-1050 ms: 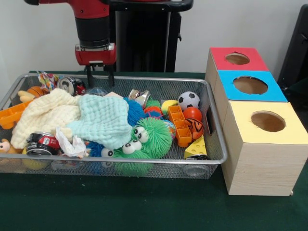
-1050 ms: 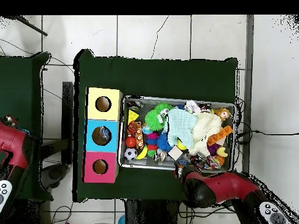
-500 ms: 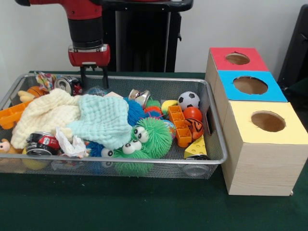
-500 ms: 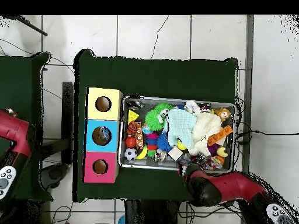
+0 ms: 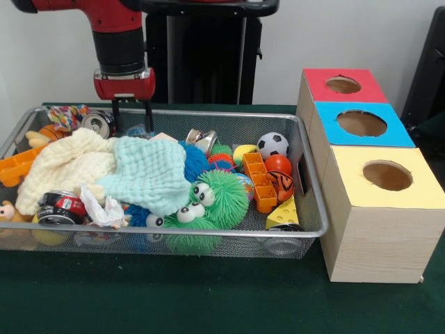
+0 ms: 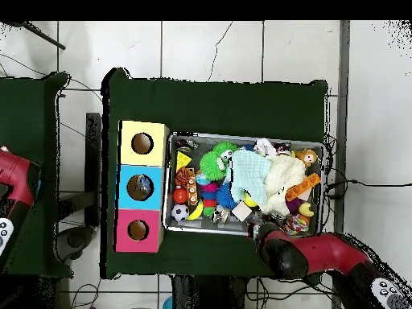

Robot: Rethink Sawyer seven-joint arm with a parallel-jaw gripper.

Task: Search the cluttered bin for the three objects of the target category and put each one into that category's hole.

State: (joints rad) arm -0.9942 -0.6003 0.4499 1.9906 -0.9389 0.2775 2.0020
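The claw [image 5: 131,111] hangs with prongs apart inside the wire bin [image 5: 306,182] (no writing is legible anywhere).

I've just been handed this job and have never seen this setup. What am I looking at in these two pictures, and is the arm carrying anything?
The machine is a red and black robot arm. Its grasping tool is two thin black prongs, spread apart with nothing between them, reaching down just inside the far rim of the bin.

One picture is taken from across the table, facing the robot. The other looks straight down from above, with the arm entering from the bottom edge.

On the green table sits a wire mesh bin full of clutter: a cream cloth, a pale green cloth, a fuzzy green toy with eyes, a small football, an orange ball, orange blocks, a cheese wedge and cans.

Beside the bin stand three wooden boxes with round holes, topped red, blue and yellow.
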